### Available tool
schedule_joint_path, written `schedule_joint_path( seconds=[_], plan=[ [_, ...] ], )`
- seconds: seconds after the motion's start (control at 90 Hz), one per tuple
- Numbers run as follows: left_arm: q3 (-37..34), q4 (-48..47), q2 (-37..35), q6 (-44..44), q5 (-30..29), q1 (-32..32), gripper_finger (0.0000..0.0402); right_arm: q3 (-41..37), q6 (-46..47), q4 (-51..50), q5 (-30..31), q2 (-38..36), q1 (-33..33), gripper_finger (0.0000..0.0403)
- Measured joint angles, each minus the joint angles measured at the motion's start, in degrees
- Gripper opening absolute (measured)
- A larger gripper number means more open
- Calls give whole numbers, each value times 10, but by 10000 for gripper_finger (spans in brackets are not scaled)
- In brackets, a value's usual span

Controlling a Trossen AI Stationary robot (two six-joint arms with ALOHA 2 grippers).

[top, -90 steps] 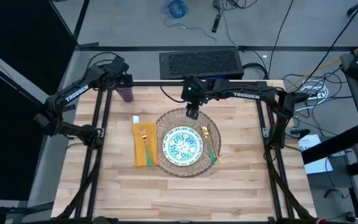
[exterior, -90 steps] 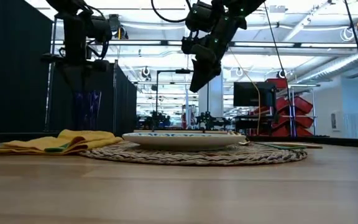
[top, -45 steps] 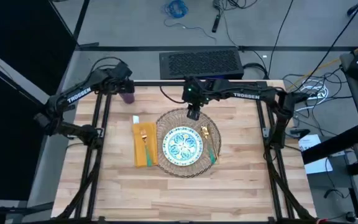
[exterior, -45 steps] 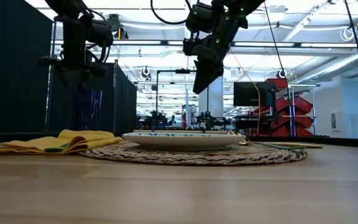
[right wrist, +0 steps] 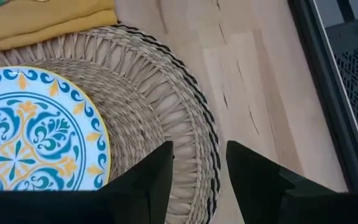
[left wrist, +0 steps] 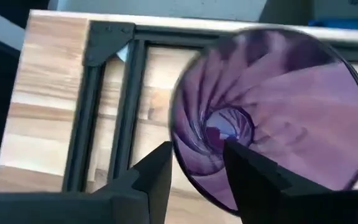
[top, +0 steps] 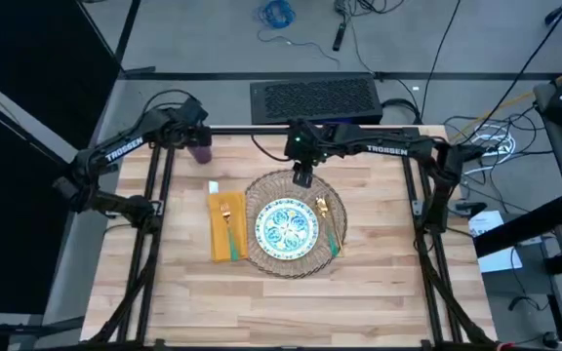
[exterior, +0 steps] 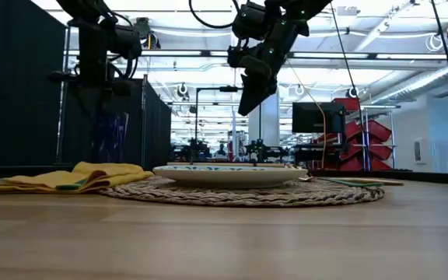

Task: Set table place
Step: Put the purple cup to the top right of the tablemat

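I see the plate (top: 286, 230) centred on the woven mat (top: 295, 187) mid-table (top: 379, 292). The napkin (top: 217, 238) lies left of it, bearing the fork (top: 226, 216); the spoon (top: 328, 222) lies on the mat's right edge.

The left arm is stretched toward the far left corner of the desk (top: 379, 292), where the left gripper (top: 197, 137) is held pointing down, its fingers (left wrist: 157, 174) open at the rim of the purple cup (left wrist: 272, 118). The right arm is reached in from the right side along the far edge, and the right gripper (top: 301, 175) is hung above the desk near its far middle, raised clear of the surface. Its fingers (right wrist: 160, 177) are held apart with nothing between them.
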Motion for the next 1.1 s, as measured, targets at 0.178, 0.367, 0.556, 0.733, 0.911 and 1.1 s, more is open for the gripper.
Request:
schedule_joint_path(
  seconds=[0.178,0.367,0.556,0.733,0.911,1.1],
  plan=[
    [0,0,0,-10,-24,6,129,0,4,0,0,0,0,137],
    [0,1,0,-9,-34,9,129,0,5,-1,0,0,0,137],
    [0,3,24,5,-31,11,129,0,7,-11,0,0,0,137],
    [2,33,69,47,2,8,129,0,17,-25,0,0,0,137],
    [-1,58,109,64,47,-5,99,0,48,-47,1,0,0,134],
    [1,85,112,91,35,-35,11,0,54,-66,3,-3,-3,97]
  ],
)
